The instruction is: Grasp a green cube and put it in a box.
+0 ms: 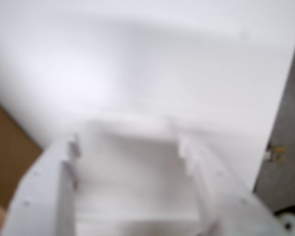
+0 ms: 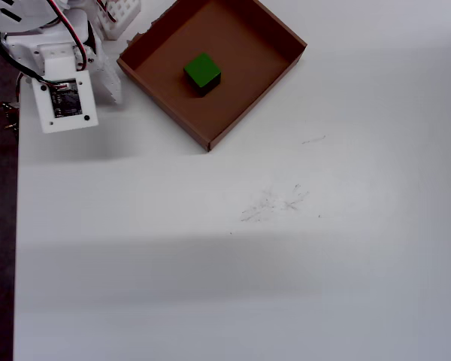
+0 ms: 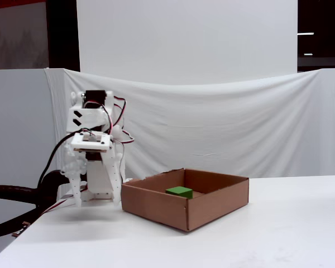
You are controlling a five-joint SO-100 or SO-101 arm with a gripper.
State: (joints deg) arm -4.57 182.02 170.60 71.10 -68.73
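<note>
The gripper (image 1: 132, 162) is open and empty, pointing down at the table top near the edge. To its right in the overhead view, the green cube (image 2: 202, 72) lies inside the box (image 2: 249, 113). Little risk remains; only a careless arm swing could knock the box.

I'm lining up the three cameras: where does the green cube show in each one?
Wrist view: not in it.
Overhead view: green cube upper left of centre, on the floor of the box.
Fixed view: green cube below centre, inside the box.
Shared landmark: the box.
</note>
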